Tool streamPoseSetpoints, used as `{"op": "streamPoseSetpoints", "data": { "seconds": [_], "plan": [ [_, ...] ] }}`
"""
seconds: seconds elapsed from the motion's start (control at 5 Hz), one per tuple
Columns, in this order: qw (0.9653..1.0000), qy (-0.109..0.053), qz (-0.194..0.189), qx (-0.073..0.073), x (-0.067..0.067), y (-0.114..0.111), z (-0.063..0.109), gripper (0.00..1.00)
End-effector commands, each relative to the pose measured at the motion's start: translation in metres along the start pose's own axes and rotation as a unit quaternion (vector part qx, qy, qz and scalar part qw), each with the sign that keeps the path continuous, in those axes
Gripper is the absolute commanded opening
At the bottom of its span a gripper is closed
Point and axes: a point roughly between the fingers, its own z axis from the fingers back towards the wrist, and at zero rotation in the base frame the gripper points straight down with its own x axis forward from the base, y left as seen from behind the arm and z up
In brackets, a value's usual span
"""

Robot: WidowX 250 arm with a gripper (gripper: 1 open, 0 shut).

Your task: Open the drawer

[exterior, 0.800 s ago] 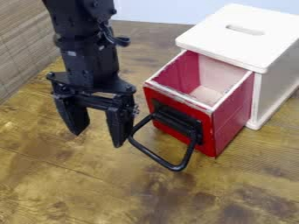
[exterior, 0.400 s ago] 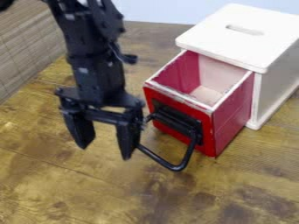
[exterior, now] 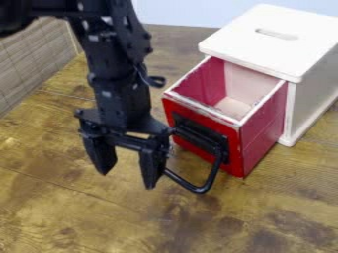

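Observation:
The red drawer [exterior: 251, 133] stands pulled partway out of the white cabinet [exterior: 297, 44], and its pale beige inside [exterior: 238, 102] shows from above. Its black wire-loop handle [exterior: 201, 186] hangs off the red front and reaches down to the wooden table. My black gripper [exterior: 126, 166] points straight down just left of the drawer front, open with nothing between its fingers. The right finger [exterior: 152, 170] stands at the left end of the handle loop; I cannot tell whether it touches the wire.
The white cabinet with a slotted top fills the back right corner. A woven brown panel [exterior: 27, 59] runs along the left edge. The wooden table [exterior: 79, 222] stretches across the front and the left.
The gripper has shifted down and to the right in the picture, closer to the handle loop, staying open. The drawer and handle have not moved.

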Motion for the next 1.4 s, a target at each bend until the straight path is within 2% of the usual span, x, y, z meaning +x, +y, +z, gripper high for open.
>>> {"op": "streamPoseSetpoints", "data": {
  "seconds": [0.0,0.2,0.4,0.6,0.8,1.0,1.2],
  "plan": [
    [0.9999,-0.016,-0.003,0.005,0.008,0.011,0.01,1.0],
    [0.9999,-0.009,-0.006,0.006,0.01,0.014,0.006,1.0],
    [0.9999,-0.003,0.01,0.005,0.015,0.023,0.018,1.0],
    [0.9997,-0.016,0.02,0.0,0.015,0.034,0.048,1.0],
    [0.9998,-0.02,0.005,-0.005,0.006,0.016,0.062,1.0],
    [0.9998,-0.018,-0.011,0.001,0.002,-0.008,0.06,1.0],
    [0.9996,-0.02,-0.019,0.006,0.0,-0.013,0.051,1.0]
  ]
}}
